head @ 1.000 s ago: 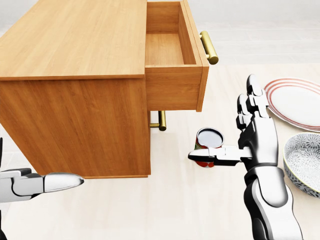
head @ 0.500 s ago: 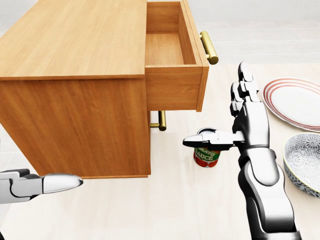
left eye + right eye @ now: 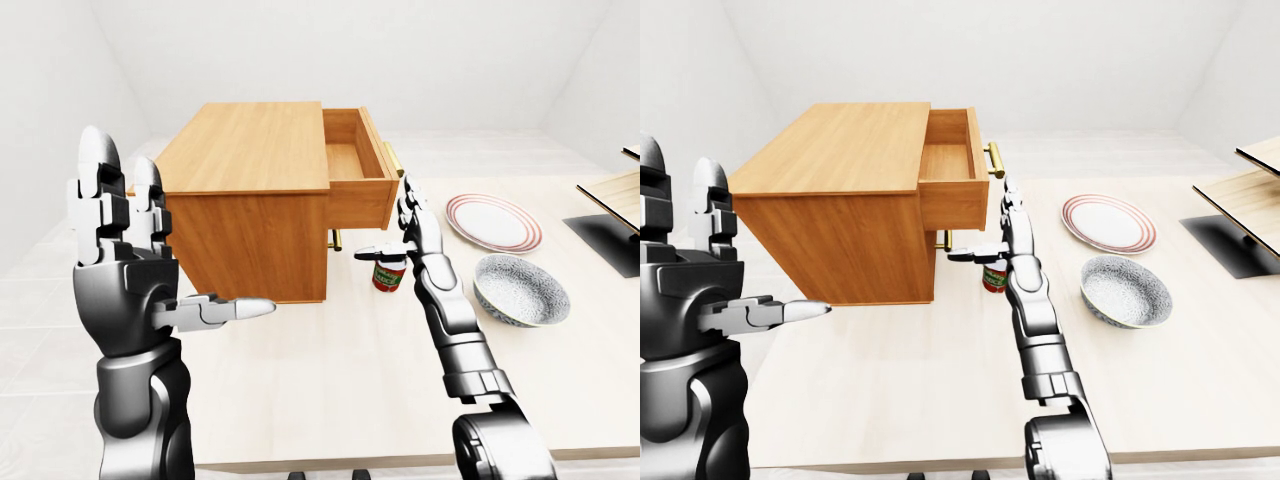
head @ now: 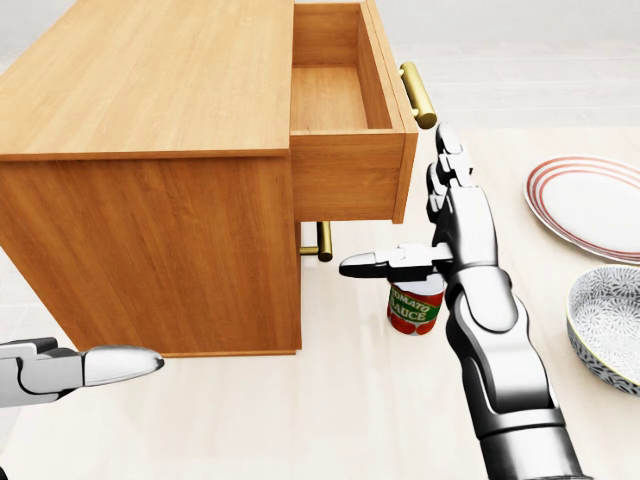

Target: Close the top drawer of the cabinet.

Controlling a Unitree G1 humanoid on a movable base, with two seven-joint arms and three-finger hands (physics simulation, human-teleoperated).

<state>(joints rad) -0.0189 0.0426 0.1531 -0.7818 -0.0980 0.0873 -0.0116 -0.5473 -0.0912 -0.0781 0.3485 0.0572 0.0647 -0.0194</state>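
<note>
The wooden cabinet [image 4: 150, 100] stands on the table at the left of the head view. Its top drawer [image 4: 345, 175] is pulled out to the right and looks empty, with a brass handle [image 4: 418, 95] on its face. My right hand [image 4: 425, 225] is open, fingers pointing up and thumb out to the left. It stands just right of the drawer's face and below the handle; I cannot tell if it touches. My left hand [image 3: 150, 260] is open and empty, raised at the left, apart from the cabinet.
A tomato sauce can [image 4: 415, 305] stands on the table [image 4: 350, 400] under my right thumb. The lower drawer's brass handle [image 4: 323, 240] shows beneath the open drawer. A red-rimmed plate [image 4: 590, 205] and a patterned bowl [image 4: 610, 320] lie to the right.
My right hand has moved up and to the left, from beside the can to the drawer's face. The drawer and my left hand have not visibly moved.
</note>
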